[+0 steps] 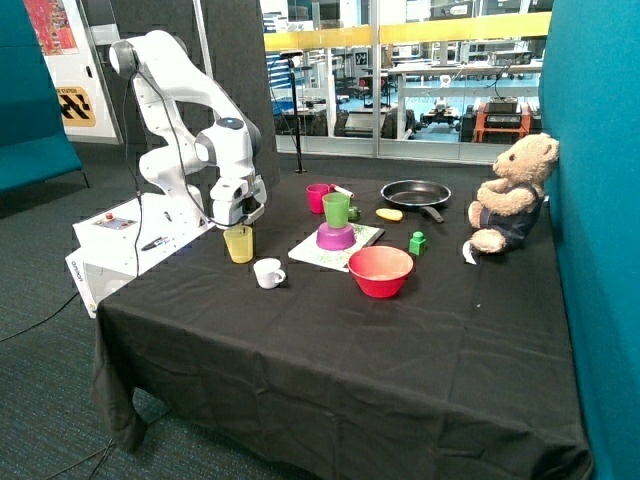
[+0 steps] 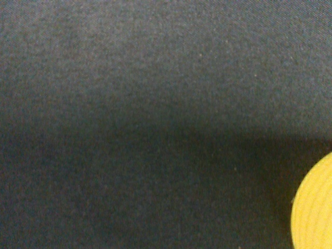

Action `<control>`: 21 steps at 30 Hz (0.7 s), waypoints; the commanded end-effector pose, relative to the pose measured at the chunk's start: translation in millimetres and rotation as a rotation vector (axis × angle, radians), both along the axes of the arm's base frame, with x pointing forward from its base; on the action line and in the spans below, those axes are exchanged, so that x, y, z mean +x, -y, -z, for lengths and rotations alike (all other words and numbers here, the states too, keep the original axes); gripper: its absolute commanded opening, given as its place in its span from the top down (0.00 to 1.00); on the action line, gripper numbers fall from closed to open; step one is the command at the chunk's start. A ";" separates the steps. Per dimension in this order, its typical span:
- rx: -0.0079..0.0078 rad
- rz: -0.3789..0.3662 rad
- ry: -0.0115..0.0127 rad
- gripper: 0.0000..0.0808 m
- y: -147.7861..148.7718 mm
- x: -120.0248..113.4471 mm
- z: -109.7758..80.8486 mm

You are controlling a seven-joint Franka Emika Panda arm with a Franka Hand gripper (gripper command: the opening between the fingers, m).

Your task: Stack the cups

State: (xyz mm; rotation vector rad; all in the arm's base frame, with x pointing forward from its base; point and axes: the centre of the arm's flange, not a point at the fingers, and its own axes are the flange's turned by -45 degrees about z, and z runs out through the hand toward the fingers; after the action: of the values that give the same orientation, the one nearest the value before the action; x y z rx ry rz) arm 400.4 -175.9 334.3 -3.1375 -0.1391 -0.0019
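We're at the first pick: the end effector (image 1: 240, 218) is right at the yellow cup (image 1: 239, 244) near the counter (image 1: 330, 350) edge, but we can't tell whether it grips. One cup is already stacked. The green cup (image 1: 336, 209) sits on the purple bowl (image 1: 335, 237), the pink cup (image 1: 319, 198) behind. Carrying across, we'd judge the white mug (image 1: 268, 273) is the close neighbour to clear.

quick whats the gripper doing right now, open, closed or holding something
gripper: at the yellow cup near the table's edge; whether it is open, shut or gripping the cup cannot be told.
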 end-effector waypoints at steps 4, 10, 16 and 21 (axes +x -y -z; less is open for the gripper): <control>-0.0010 0.003 -0.0011 1.00 -3.8 3.9 2.9; -0.0010 0.001 -0.0011 1.00 -4.8 4.5 2.3; -0.0010 0.000 -0.0011 1.00 -5.7 5.2 2.3; -0.0010 -0.001 -0.0011 1.00 -5.9 5.2 2.2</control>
State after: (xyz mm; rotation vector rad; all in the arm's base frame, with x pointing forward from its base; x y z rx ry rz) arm 405.1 -171.6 332.1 -3.1364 -0.1398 -0.0006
